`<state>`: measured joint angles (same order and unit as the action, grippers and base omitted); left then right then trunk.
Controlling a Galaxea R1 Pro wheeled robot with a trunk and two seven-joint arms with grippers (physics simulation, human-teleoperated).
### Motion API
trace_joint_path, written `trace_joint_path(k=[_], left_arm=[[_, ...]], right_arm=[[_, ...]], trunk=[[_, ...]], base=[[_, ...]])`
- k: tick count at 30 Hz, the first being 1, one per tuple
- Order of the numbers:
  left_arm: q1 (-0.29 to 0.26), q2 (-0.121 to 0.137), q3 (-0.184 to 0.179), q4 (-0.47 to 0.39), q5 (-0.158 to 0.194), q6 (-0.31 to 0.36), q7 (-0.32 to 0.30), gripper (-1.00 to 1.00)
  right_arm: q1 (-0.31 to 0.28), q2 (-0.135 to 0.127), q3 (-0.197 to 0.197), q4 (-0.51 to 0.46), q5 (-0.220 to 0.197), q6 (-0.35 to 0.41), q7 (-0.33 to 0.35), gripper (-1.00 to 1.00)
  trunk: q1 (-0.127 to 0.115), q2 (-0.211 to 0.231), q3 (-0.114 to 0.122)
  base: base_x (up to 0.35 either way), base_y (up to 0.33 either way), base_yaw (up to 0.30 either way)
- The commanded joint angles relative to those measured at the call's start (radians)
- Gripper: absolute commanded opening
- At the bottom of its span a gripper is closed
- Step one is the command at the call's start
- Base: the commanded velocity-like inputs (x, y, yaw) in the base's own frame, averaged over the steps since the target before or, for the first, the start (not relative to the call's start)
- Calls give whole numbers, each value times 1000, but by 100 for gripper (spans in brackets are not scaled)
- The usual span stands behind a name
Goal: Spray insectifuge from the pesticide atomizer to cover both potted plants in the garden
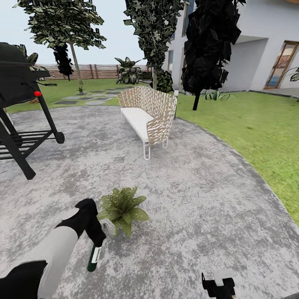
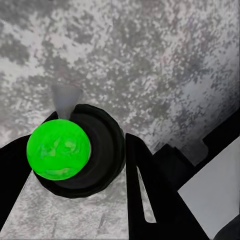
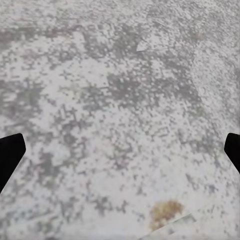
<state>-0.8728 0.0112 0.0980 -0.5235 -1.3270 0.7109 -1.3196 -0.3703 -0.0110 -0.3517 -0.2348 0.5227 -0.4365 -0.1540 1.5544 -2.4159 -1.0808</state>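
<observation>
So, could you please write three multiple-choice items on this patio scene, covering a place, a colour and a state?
1. The potted plant stands on:
A the lawn
B the grey patio
C the bench seat

2. The wicker bench's seat cushion is:
A white
B red
C blue

3. The left gripper is:
A open and empty
B holding a leaf
C shut on the pesticide atomizer

Answers: 1 B, speckled grey paving lies all around the plant. 2 A, the cushion is white. 3 C, the bottle hangs from the gripper beside the plant.
</observation>
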Motion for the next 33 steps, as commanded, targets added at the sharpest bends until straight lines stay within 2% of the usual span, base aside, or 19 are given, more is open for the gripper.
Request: trace_joint_path(k=[1,6,8,10,13,16,18,21,23,24,25,33], left_arm=[[1,-11,35,0,-10,10,27,-100],[36,-69,169,0,-9,10,201,-100],[43,-80,185,1,-9,10,245,-100],[45,-85,192,12,-6,42,266,-100],[55,-86,193,22,52,71,291,-100],[71,-86,193,37,141,75,422,-100],[78,-86,193,42,181,76,454,-100],[84,-85,198,38,202,78,468,-100],[84,-84,231,35,204,92,469,-100],[84,-83,261,32,203,120,470,-100],[84,-83,271,31,203,136,469,-100],[84,-77,271,41,200,147,464,-100]], right_arm=[[-1,0,-6,2,11,-4,-4,100],[-1,0,-6,2,10,-4,-4,100],[-1,1,-6,2,11,-4,-4,100],[-1,2,-6,2,11,-4,-4,100],[-1,3,-6,2,11,-4,-4,100],[-1,-2,-6,2,11,-4,-4,100],[-1,-4,-6,2,11,-4,-4,100],[-1,-4,-6,2,11,-4,-4,100],[-1,-4,-6,2,11,-4,-4,100],[-1,-4,-6,2,11,-4,-4,100],[-1,-4,-6,2,11,-4,-4,100],[-1,2,-6,2,10,-4,-4,100]], trunk=[[0,0,-1],[0,0,-1],[0,0,-1],[0,0,-1],[0,0,-1],[0,0,-1],[0,0,-1],[0,0,-1],[0,0,-1],[0,0,-1],[0,0,-1],[0,0,-1]], base=[[0,0,0],[0,0,0],[0,0,0],[0,0,0],[0,0,0],[0,0,0],[0,0,0],[0,0,0],[0,0,0],[0,0,0],[0,0,0],[0,0,0]])
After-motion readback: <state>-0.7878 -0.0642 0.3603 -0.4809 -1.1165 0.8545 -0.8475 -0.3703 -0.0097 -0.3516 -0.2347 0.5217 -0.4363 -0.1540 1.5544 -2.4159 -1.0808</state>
